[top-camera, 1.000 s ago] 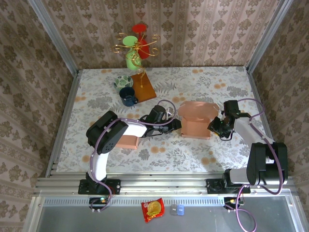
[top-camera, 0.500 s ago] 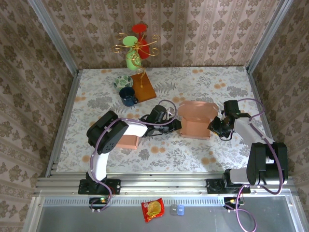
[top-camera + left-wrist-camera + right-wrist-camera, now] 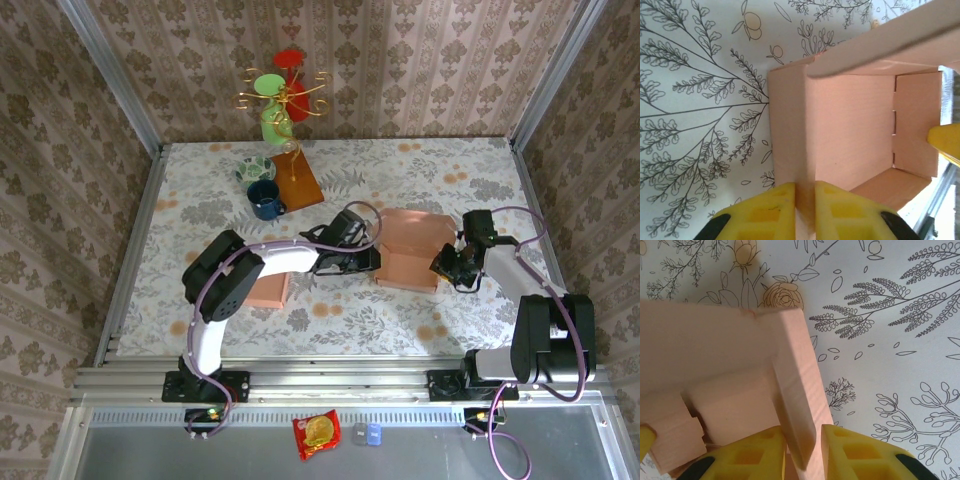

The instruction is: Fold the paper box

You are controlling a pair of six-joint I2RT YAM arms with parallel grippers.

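In the top view, a second pink box (image 3: 266,291) lies at the left of the flowered table (image 3: 350,312), partly under the left arm. Toward the upper middle stand a patterned cup (image 3: 254,167), a blue mug (image 3: 265,201), a brown board (image 3: 298,184) and a gold mug stand (image 3: 285,95) with green and red cups on it. Below the table's near edge lies a red snack packet (image 3: 316,432).

Right of center, the left gripper (image 3: 372,262) meets the left side of the paper box (image 3: 412,245), which sits on the table right of the middle. The right gripper (image 3: 447,263) is at its right side. The box's lid leans over its top.

The left wrist view shows the left gripper (image 3: 805,207) at the bottom edge, its yellow fingers (image 3: 765,212) nearly together, with only the thin left wall of the paper box (image 3: 850,135) pinched between them. The box's inside lies open in the middle of the frame, and the lid flap crosses the upper right.

In the right wrist view, the right gripper (image 3: 802,452) sits at the bottom edge. Its fingers (image 3: 852,452) stand a little wider and clasp the thicker folded side wall of the paper box (image 3: 715,350), which fills the left half of the frame.
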